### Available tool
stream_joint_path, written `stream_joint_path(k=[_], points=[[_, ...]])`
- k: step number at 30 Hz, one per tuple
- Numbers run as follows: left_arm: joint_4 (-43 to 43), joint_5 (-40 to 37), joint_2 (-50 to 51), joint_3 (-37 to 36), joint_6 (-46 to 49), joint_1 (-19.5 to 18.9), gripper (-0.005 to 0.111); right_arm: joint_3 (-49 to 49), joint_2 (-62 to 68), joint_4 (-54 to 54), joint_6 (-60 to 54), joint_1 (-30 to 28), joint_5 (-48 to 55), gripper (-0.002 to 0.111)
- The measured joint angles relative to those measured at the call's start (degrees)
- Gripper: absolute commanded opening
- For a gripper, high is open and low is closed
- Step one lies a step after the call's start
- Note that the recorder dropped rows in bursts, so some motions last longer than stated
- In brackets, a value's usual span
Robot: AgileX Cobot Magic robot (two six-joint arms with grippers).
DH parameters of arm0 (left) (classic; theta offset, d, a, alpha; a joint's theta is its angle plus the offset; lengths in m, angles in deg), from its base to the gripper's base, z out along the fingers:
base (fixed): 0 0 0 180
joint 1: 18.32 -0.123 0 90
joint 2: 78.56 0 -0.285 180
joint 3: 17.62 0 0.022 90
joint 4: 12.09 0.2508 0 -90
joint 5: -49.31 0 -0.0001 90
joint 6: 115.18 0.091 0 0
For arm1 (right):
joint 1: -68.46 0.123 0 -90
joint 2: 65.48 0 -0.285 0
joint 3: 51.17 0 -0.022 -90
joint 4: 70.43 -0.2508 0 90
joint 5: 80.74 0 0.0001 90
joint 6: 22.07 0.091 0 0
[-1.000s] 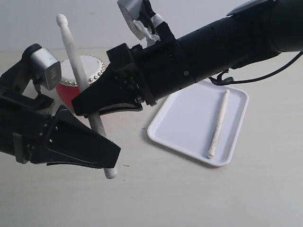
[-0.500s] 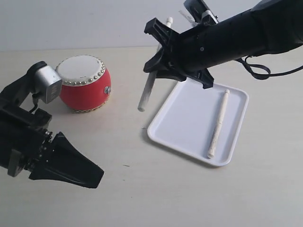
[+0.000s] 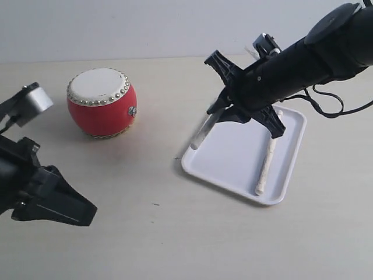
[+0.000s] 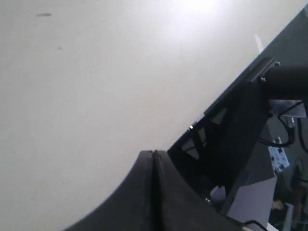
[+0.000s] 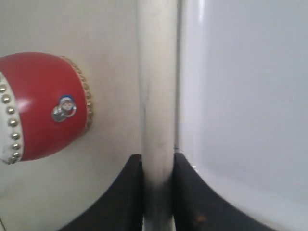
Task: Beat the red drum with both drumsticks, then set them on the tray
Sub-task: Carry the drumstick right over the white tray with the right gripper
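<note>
Second drumstick brought to the tray edge; left arm withdrawn.

Nearest, the left gripper [image 3: 86, 213] is found pulled back to the near corner of the table [image 3: 175, 245], well apart from the red drum [image 3: 102, 111] it crowded a second ago; in the left wrist view its jaws are pressed together on nothing. Farther off, the right gripper [image 3: 224, 109] has been swung from the drum to the tray [image 3: 230, 160], with the held drumstick [image 3: 201, 133] clamped and angled down at the rim. The other drumstick [image 3: 267, 160] lies inside the tray. Beating is judged finished, placing half done. The clamp is shown by the right wrist view, and also by the exterior view. Tip contact with the rim cannot be settled.
</note>
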Motion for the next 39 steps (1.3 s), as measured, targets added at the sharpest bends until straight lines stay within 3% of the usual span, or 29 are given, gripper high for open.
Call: stream_joint_path(k=[6, 15, 26, 39], points=[[3.4, 5.0, -8.6, 0.0, -5.4, 0.0, 0.0, 0.0, 3.7, 1.5, 0.7, -1.8, 2.9, 0.0], [5.7, 5.7, -17.6, 0.0, -6.4, 0.0, 0.0, 0.0, 7.5, 4.1, 1.2, -3.7, 2.6, 0.0], [8.5, 9.0, -19.6, 0.0, -7.4, 0.0, 0.0, -3.3, 10.3, 10.1, 1.8, -5.1, 3.9, 0.0], [8.6, 12.6, -19.6, 0.0, -7.5, 0.0, 0.0, -14.1, 10.4, 33.0, 22.6, -2.5, 9.0, 0.0]])
